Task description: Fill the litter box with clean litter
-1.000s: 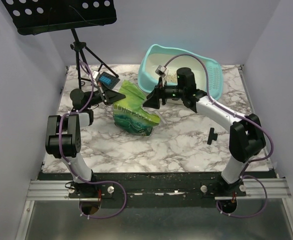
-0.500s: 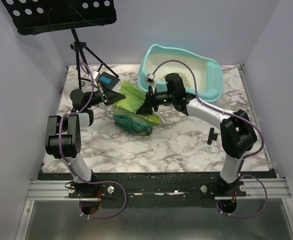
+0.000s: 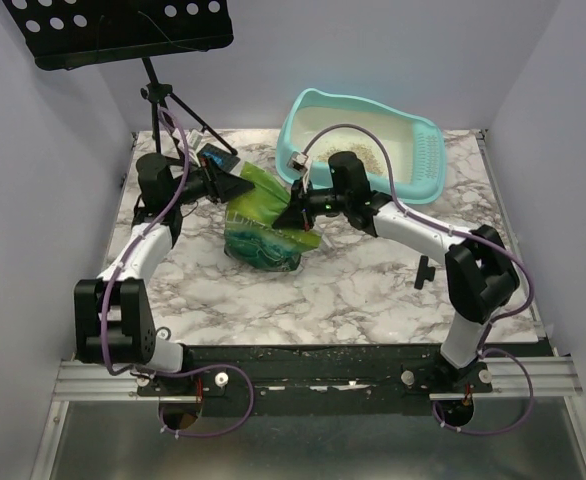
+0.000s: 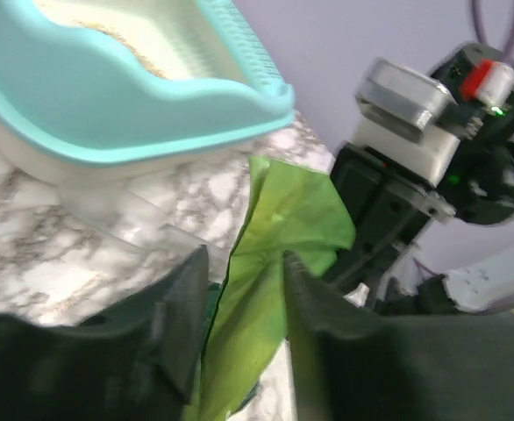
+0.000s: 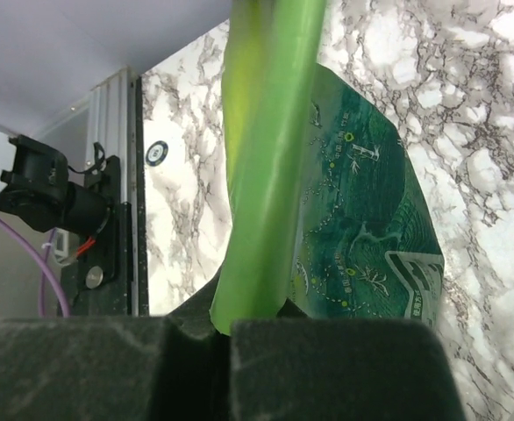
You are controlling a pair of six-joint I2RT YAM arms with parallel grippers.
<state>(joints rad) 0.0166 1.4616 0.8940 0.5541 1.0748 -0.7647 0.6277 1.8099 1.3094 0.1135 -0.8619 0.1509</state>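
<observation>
Top view, litter box (image 3: 428,150): upper right of the frame, on the marble tabletop (image 3: 353,290); turquoise, pale inside.
Top view, clean litter (image 3: 376,156): a thin beige patch on the box floor, partly behind the right arm.
Top view, green bag (image 3: 263,235): centre left, just beside the box, between both arms.
Top view, left tool (image 3: 238,185): at the bag's upper left edge; its opening cannot be judged from here.
Top view, right tool (image 3: 298,212): at the bag's right edge.
Top view only: a black music stand (image 3: 123,30) in the upper left.
Left wrist view, left tool (image 4: 244,294): released; the fingers (image 4: 182,307) stand apart with the bag's (image 4: 292,210) light green edge loose between them.
Left wrist view, litter box (image 4: 108,123): upper left, with litter (image 4: 108,35) showing over its rim, closer than in any other view.
Right wrist view, right tool (image 5: 222,338): clenched on a fold of the bag (image 5: 362,228).
Right wrist view, writing: pale marks and a logo on the dark green print, too small to read.
Right wrist view, tabletop (image 5: 494,202): marble, on the right.
</observation>
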